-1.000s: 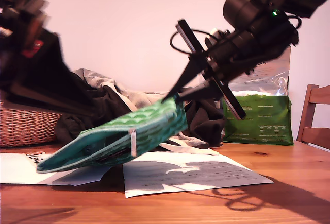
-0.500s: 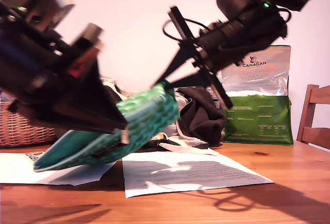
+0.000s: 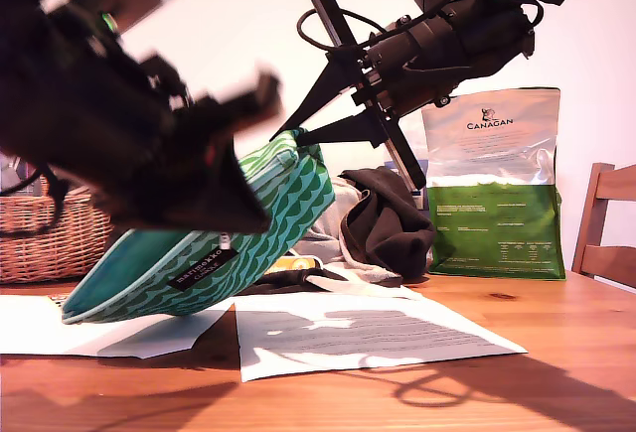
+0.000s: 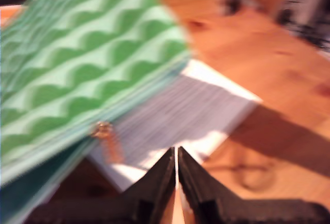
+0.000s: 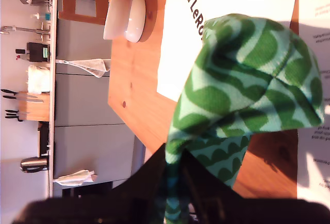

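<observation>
My second gripper (image 5: 172, 157): jaws clamped on the top corner of the green pouch (image 3: 298, 194). The pouch slants, its low end on the counter (image 3: 556, 353) at the exterior view's left. My first gripper (image 4: 176, 151): jaws pressed together, empty, beside the zipper pull (image 4: 103, 131).

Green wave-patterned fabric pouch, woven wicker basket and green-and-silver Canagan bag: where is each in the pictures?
green wave-patterned fabric pouch (image 3: 288, 209), exterior view, on its patterned side panel.
woven wicker basket (image 3: 50, 243), exterior view, on its woven wall.
green-and-silver Canagan bag (image 3: 497, 223), exterior view, on its green lower half.
</observation>
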